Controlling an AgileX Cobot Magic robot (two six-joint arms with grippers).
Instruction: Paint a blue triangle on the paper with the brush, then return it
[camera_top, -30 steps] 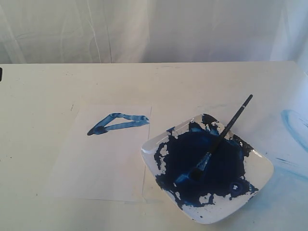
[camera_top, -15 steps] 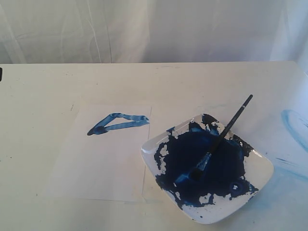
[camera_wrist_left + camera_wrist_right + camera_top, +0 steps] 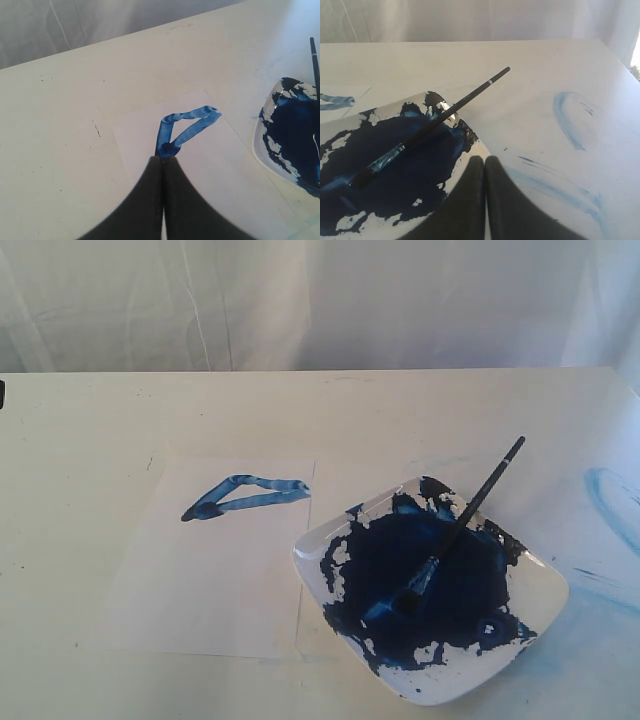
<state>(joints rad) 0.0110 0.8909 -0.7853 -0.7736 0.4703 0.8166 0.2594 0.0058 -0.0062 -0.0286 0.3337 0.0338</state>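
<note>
Blue triangle (image 3: 245,495) is down on the paper (image 3: 220,580), near the sheet's far edge, outline closed, darkest at the pointed tip. The brush (image 3: 465,515) lies across the white plate (image 3: 545,590) just right of the paper, bristles in the dark paint and handle end poking out past the far rim over the tabletop (image 3: 100,420). A pale blue smear (image 3: 610,500) sits on the tabletop further right; that's not the triangle. The left claw (image 3: 163,160) has its fingers pressed together and holds nothing; in its wrist view it lines up with the triangle's dark tip, but you can't tell its height from there. The right claw (image 3: 484,160) is also pinched closed and empty, well clear of the plate. Neither claw shows in the exterior view. Painting and return both look done, so what's left is staying put. Don't drag the left claw across wet paint, and keep the right one off the plate rim and the overhanging handle so the brush doesn't roll out.
</note>
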